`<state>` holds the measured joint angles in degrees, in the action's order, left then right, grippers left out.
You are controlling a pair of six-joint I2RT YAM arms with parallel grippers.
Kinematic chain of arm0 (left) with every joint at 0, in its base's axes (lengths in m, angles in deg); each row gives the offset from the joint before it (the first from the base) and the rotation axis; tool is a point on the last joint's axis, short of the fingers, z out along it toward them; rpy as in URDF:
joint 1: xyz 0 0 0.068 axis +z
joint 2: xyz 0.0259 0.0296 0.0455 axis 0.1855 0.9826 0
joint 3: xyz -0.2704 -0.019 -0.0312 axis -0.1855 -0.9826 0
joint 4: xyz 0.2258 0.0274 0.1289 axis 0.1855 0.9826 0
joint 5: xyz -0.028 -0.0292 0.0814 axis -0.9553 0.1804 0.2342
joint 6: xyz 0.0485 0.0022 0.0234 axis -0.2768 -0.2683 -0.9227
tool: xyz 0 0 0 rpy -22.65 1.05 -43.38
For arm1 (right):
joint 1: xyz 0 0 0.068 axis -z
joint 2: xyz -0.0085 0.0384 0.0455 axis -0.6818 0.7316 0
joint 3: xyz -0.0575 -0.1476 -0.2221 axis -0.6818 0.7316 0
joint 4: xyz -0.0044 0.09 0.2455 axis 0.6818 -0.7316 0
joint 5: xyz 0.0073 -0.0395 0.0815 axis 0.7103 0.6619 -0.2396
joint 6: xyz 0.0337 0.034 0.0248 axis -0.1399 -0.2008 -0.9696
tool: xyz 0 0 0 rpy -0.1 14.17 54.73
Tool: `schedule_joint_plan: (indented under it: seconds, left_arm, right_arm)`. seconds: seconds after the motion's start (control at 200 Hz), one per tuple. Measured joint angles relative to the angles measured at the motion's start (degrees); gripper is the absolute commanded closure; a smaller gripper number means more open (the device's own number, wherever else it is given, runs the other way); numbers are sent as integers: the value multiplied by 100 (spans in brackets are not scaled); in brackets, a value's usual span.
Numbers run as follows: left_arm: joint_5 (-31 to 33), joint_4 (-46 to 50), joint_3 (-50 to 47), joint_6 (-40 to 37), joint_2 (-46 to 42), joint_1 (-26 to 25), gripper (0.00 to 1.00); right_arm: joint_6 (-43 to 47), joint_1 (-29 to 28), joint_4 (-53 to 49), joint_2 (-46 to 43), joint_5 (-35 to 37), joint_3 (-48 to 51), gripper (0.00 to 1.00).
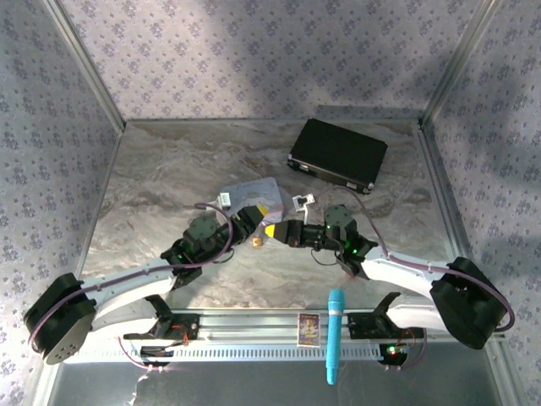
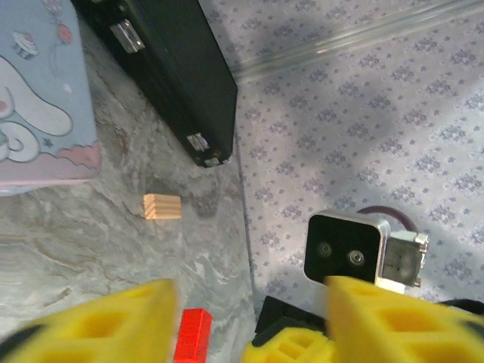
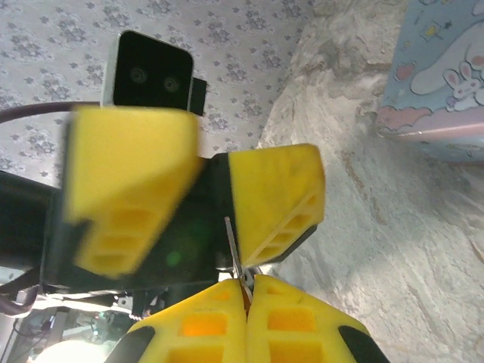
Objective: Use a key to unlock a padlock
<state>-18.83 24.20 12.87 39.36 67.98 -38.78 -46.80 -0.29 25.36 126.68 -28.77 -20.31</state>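
Key (image 3: pixel 231 246), a thin sliver clenched edge-on in my right jaws, could twist or slip out on contact, my left jaws standing released and empty.

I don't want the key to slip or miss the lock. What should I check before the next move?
1. Key pinched in right gripper: ok, its fingers are shut on it.
2. Left gripper faces the key: ok.
3. Left fingers gripping the padlock: no; they stand apart.
4. Key lined up with the padlock: cannot tell.
5. Pale blue tin apart from both grippers: ok.
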Motion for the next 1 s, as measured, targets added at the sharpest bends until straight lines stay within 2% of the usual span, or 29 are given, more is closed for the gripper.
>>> schedule_joint_plan:
  seconds: [0.045,0.115,0.245,0.39,0.495,0.77,0.999]
  left_arm:
    - [37,103,0,-66,-59,11,13]
    - [98,365,4,-227,-192,35,13]
    - [208,1073,48,-621,-302,120,25]
    - [470,2216,299,-1279,-208,164,25]
    - [590,2675,461,-1755,59,175,25]
    - [492,2500,466,-2319,1364,186,26]
    - [422,1908,527,-2518,2253,186,35]
  right_arm:
    - [48,0,-144,-26,2,0,100]
    - [131,0,-417,-63,44,-2,100]
    - [341,2,-1069,-74,203,-20,100]
    - [614,17,-1832,-74,407,-87,100]
    - [835,44,-2343,-74,599,-205,100]
    - [1110,81,-2732,249,756,-286,100]
    - [1113,81,-2726,455,756,-286,100]
